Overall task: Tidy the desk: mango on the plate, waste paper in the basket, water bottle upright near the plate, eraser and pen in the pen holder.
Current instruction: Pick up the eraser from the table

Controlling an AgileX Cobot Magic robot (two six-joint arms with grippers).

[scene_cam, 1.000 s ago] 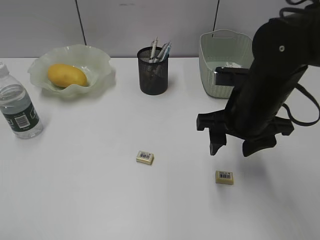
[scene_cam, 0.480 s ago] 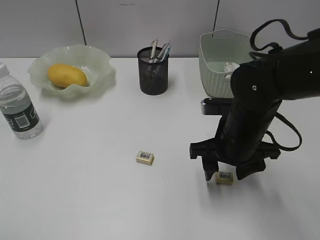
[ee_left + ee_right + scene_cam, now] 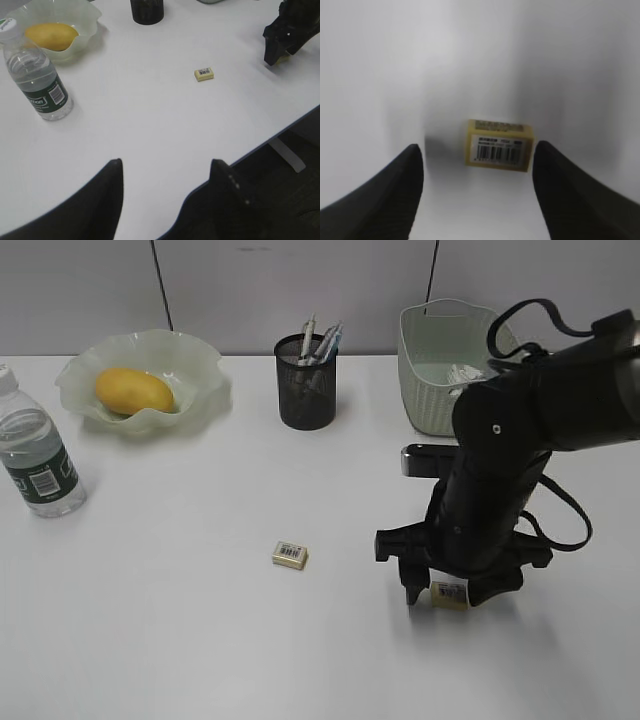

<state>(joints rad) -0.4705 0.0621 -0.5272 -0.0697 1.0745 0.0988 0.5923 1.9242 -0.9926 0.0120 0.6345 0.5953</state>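
Observation:
My right gripper (image 3: 445, 590) (image 3: 478, 146) stands open at desk level, its fingers on either side of a small yellow eraser (image 3: 449, 593) (image 3: 497, 145) with a barcode label, not touching it. A second eraser (image 3: 290, 554) (image 3: 204, 74) lies mid-desk. The mango (image 3: 133, 390) rests in the ruffled green plate (image 3: 200, 355). The water bottle (image 3: 35, 465) stands upright left of the plate. Pens (image 3: 320, 340) stick out of the black mesh pen holder (image 3: 306, 385). Waste paper (image 3: 462, 372) lies in the basket (image 3: 430, 390). My left gripper (image 3: 165, 165) is open and empty above the desk's front edge.
The white desk (image 3: 180, 640) stretches bare around the two erasers. A grey partition wall runs behind the plate, holder and basket. In the left wrist view the desk's front edge (image 3: 280, 127) drops to dark floor at the right.
My right arm has come down and toward the front. Its open gripper, which hung above the desk behind the right eraser, now straddles that eraser. Nothing else has moved.

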